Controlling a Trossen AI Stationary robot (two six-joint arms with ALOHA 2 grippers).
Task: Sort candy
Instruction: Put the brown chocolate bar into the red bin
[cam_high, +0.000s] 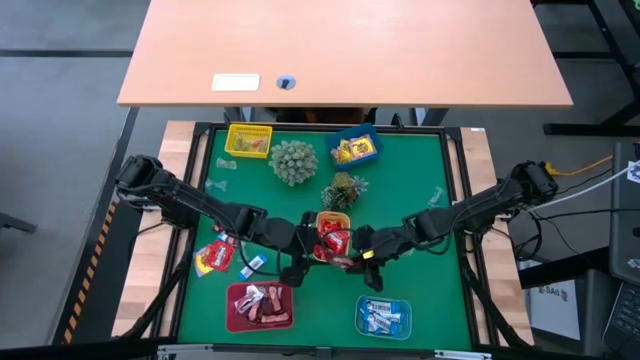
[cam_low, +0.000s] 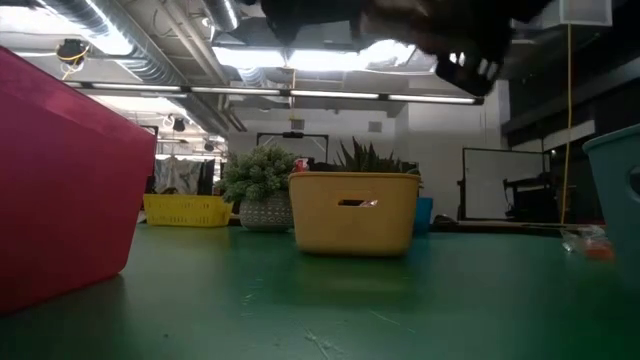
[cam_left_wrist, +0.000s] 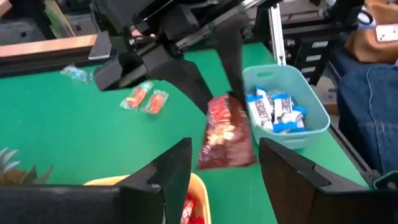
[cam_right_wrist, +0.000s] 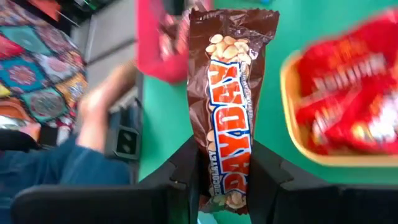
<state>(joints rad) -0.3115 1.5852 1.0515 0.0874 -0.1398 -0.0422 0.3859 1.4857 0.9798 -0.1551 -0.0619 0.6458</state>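
A brown candy bar (cam_right_wrist: 227, 118) with red lettering and peanuts printed on it hangs over the table's near middle, with my right gripper (cam_right_wrist: 227, 177) shut on it. In the high view the bar (cam_high: 345, 262) is just near of the orange tray (cam_high: 322, 219), which holds red candy. My left gripper (cam_left_wrist: 224, 168) stands open beside it, its fingers (cam_left_wrist: 171, 171) on either side of the bar in its own view but short of it, touching nothing. A dark red tray (cam_high: 234, 310) holds brown-pink candy. A light blue tray (cam_left_wrist: 314, 121) holds blue-white candy. My right gripper pinches the candy bar between its two fingers (cam_right_wrist: 186, 171), across the wrapper's long sides near one end (cam_right_wrist: 227, 186). The fingers slant down from the table's right side, as the left wrist view shows. The bar hangs from its held end (cam_left_wrist: 227, 102), clear of the table.
Loose red candy (cam_high: 215, 257) and a blue-white piece (cam_high: 250, 265) lie at the near left. More sweets (cam_left_wrist: 146, 99) lie on the green mat. A yellow tray (cam_high: 248, 140), a blue tray (cam_high: 354, 148) and two spiky green plants (cam_high: 293, 161) stand at the back. A person's leg (cam_left_wrist: 367, 93) shows beyond the table's edge.
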